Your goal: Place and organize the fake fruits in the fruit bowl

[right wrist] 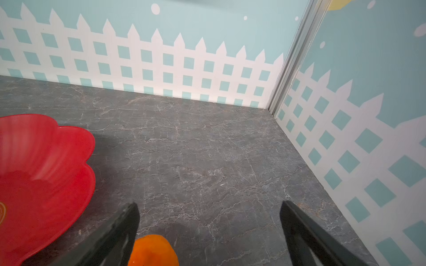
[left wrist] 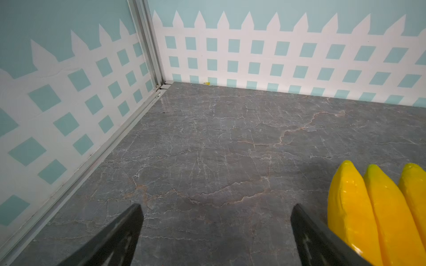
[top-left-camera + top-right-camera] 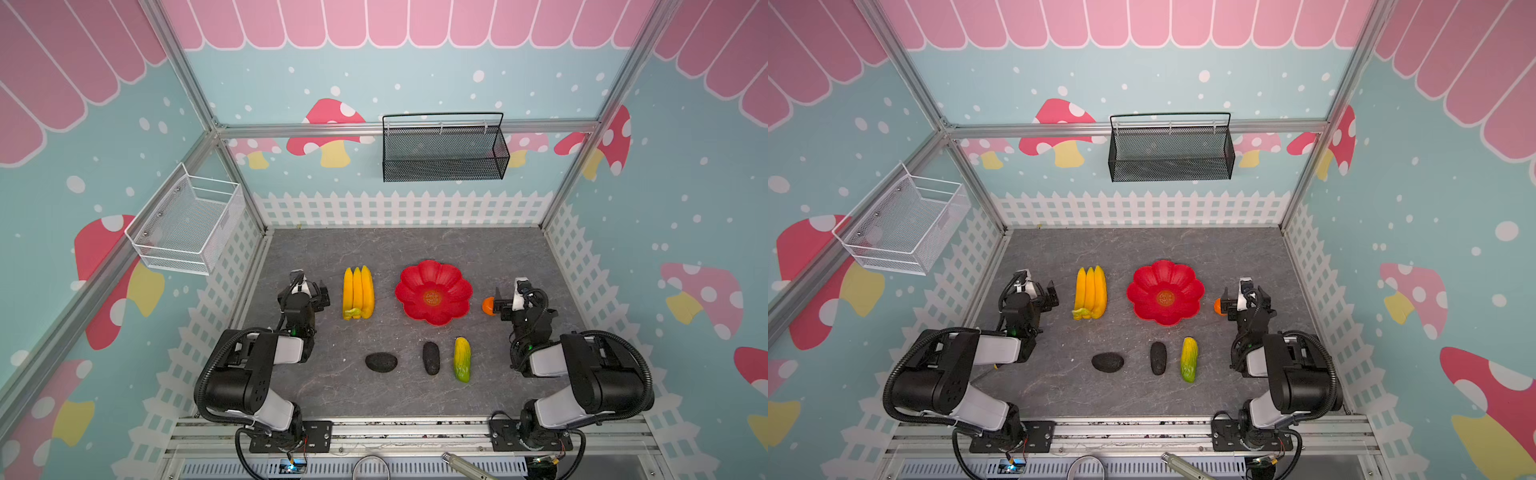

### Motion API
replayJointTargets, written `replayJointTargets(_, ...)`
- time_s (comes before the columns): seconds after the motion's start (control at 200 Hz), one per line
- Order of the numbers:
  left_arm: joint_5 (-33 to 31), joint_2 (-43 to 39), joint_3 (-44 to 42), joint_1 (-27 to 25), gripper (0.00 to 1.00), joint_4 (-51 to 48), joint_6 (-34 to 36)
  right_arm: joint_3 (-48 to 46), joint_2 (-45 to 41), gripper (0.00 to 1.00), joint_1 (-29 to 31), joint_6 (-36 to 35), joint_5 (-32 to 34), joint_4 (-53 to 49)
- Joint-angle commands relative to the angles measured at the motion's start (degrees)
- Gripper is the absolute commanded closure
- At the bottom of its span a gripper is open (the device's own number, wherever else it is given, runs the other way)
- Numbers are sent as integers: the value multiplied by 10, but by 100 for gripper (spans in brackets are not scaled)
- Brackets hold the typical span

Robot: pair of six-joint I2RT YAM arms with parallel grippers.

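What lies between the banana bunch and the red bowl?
Nothing: only bare grey tabletop separates the banana bunch from the red bowl, as both top views show.

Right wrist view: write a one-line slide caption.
Open right gripper poised over the grey table, small orange just beside it, red fruit bowl alongside.

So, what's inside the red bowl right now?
No fruit; the red bowl holds only its printed gold emblem. In both top views its whole inside is uncovered, nothing hidden.
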Motion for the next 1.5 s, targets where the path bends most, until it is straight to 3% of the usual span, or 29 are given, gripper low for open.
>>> replayJointTargets(0.0, 8, -4, 9, 5, 0, -5, 0, 1, -2, 2, 3, -6, -4, 14)
replayJointTargets(0.635, 10, -5, 8, 4, 1, -1, 2, -5, -6, 1, 4, -6, -1, 24)
replayJointTargets(0.696, 6, -22, -4, -9, 0, 11, 18, -16, -48, 1, 14, -7, 38, 16)
replayJointTargets(0.746, -45, -60, -13, -42, 0, 4, 42, -23, -108, 1, 28, -10, 65, -24)
replayJointTargets(0.826, -96, -148, 19, -98, 1, -109, 83, -14, -219, 0, 53, -4, 61, -130)
replayJointTargets(0.936, -105, -232, 135, -170, 4, -376, 111, 55, -292, 0, 129, -5, -16, -294)
replayJointTargets(0.986, -55, -246, 208, -190, 7, -516, 127, 87, -293, 1, 183, -14, -67, -352)
replayJointTargets(1.051, 60, -246, 305, -218, 15, -718, 182, 120, -284, 1, 259, -34, -127, -410)
replayJointTargets(1.136, 106, -253, 390, -240, 18, -916, 280, 152, -271, 2, 350, -69, -164, -459)
replayJointTargets(1.221, 121, -287, 389, -239, 18, -990, 374, 175, -261, 2, 405, -93, -193, -492)
replayJointTargets(1.326, 186, -320, 345, -238, 23, -1024, 491, 174, -254, 2, 409, -89, -291, -486)
replayJointTargets(1.416, 224, -321, 316, -226, 27, -1007, 537, 153, -250, 2, 410, -96, -363, -449)
replayJointTargets(1.496, 228, -288, 317, -223, 33, -1003, 564, 137, -247, 2, 410, -98, -379, -420)
